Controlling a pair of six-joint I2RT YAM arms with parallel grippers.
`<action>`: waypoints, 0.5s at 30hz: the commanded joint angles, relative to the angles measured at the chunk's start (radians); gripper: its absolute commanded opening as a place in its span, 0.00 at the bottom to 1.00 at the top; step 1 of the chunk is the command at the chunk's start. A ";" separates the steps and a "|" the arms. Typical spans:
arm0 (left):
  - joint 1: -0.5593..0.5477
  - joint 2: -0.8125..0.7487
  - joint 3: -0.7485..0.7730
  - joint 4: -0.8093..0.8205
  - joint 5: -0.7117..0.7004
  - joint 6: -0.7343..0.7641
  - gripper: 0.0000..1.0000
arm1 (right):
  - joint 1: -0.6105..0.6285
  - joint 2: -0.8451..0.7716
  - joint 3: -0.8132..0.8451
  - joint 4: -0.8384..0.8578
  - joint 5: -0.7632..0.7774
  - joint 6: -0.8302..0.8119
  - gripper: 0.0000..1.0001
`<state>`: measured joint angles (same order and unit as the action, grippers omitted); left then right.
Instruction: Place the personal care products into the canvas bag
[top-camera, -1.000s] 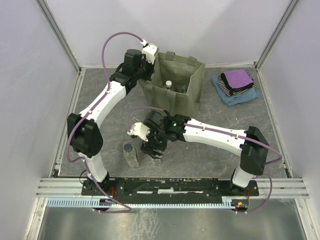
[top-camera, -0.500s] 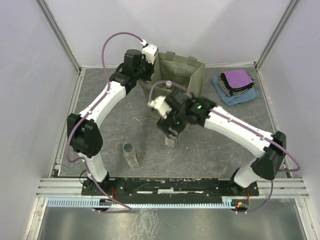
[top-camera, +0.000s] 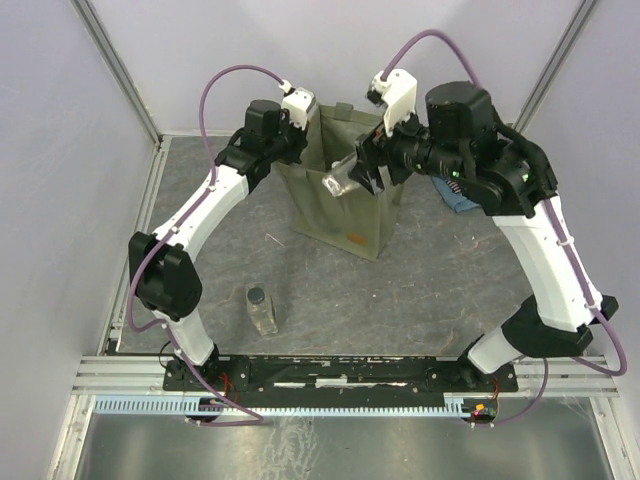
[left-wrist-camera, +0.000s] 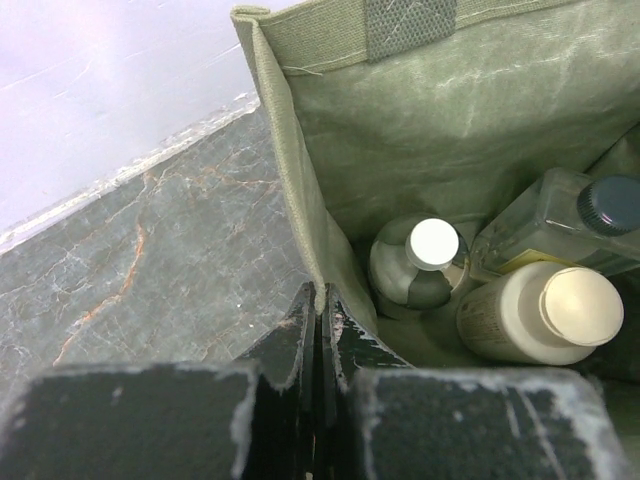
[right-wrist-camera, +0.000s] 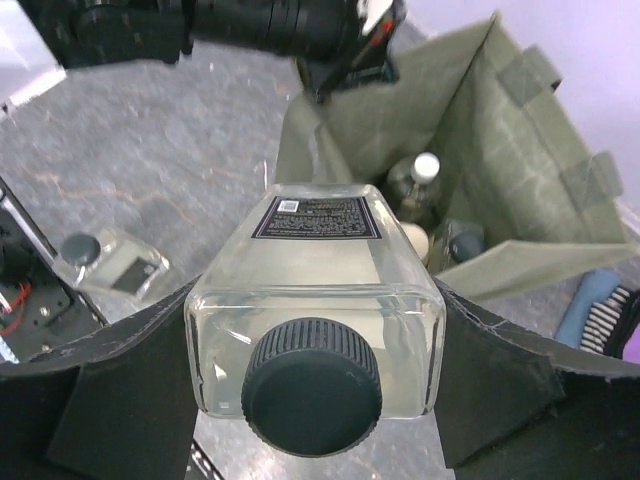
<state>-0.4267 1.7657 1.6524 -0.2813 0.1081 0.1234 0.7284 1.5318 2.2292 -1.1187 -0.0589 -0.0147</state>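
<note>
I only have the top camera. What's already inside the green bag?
Observer: The left wrist view shows three things in the canvas bag: a white-topped round bottle, a cream jar and a dark-capped bottle.
Operator: Is the bag actually being gripped?
Observer: Yes, the left hand is shut on its fabric edge.
Operator: And the one being carried in?
Observer: The right hand clamps that clear bottle by its sides, with the cap toward the wrist camera.
</note>
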 joint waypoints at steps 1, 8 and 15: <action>0.001 -0.068 0.000 0.010 0.024 -0.018 0.03 | -0.071 0.076 0.170 0.156 -0.071 0.017 0.00; 0.001 -0.085 -0.001 0.009 0.043 -0.022 0.03 | -0.206 0.262 0.282 0.277 -0.195 0.084 0.00; 0.001 -0.104 -0.017 0.014 0.065 -0.045 0.03 | -0.216 0.348 0.277 0.245 -0.238 0.070 0.00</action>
<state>-0.4278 1.7321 1.6341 -0.2905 0.1436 0.1173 0.5026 1.9244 2.4561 -1.0153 -0.2092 0.0448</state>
